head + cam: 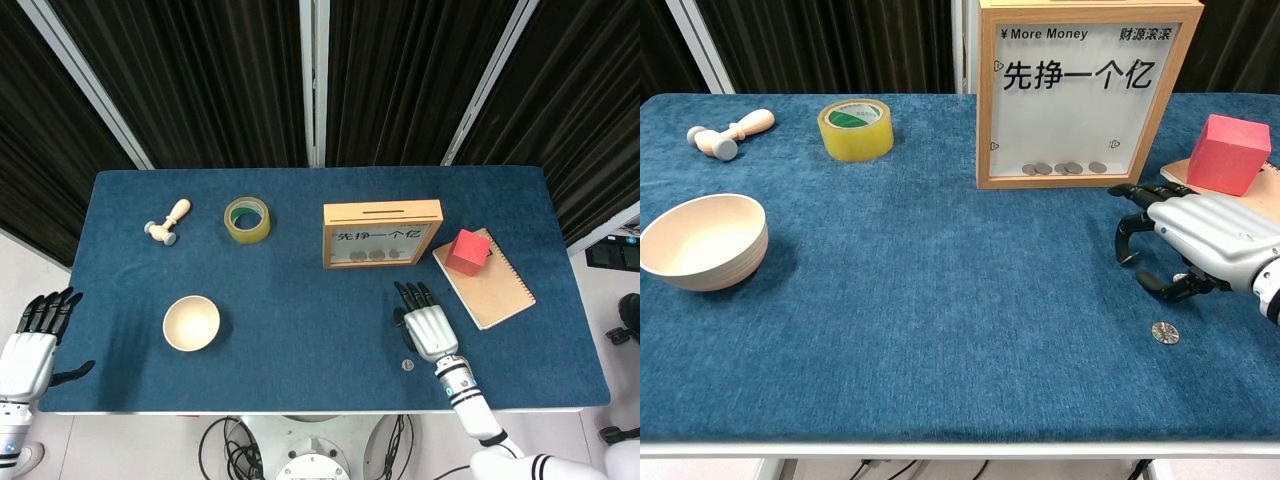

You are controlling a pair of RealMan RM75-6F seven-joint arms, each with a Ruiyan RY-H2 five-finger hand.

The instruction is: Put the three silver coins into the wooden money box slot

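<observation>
Chest view has the right hand [1200,250] low over the blue worktop [940,330] near its front right corner, fingers [1128,243] arched down with the tips at the cloth and the thumb hooked underneath. Whether they pinch a coin, I cannot tell. One silver coin [1165,333] lies plain on the cloth just in front of the hand, apart from it; a second coin [1181,277] just peeks out beneath the palm. The wooden money box [1080,95] stands upright behind the hand toward the back of the worktop, a few coins already lying at the bottom behind its clear front.

From the head view the left hand [35,345] hangs off the front left corner of the worktop, fingers spread and holding nothing. A red cube [467,251] sits on a notebook [495,285] by the right edge. A pale bowl [191,322] sits front left, with a tape roll [246,219] and a small wooden mallet [167,223] toward the back left.
</observation>
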